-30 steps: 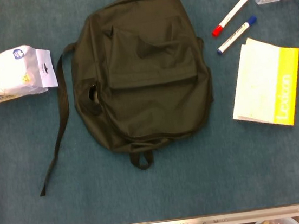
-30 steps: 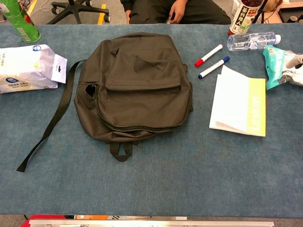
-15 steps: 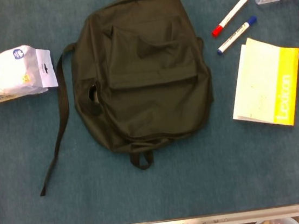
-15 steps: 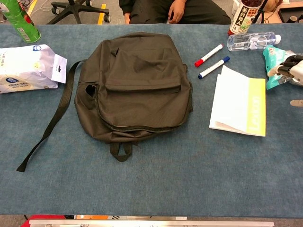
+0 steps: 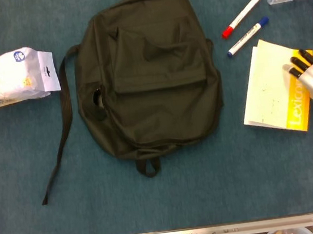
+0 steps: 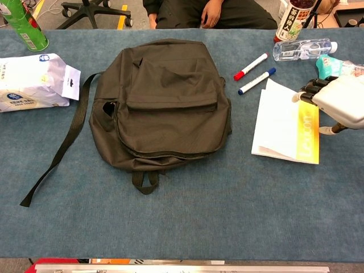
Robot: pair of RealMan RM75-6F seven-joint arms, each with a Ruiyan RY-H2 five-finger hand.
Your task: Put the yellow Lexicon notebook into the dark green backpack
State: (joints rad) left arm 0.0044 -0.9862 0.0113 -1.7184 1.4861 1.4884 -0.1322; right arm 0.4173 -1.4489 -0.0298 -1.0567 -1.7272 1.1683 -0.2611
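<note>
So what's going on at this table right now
A robot is starting to pack a bag. Its right hand has come in from the right edge and hovers over the yellow spine side of the notebook, fingers apart, not gripping it. The notebook lies flat on the table, to the right of the dark green backpack, which looks closed. Two markers lie just beyond the notebook. The left hand is not in view.
</note>
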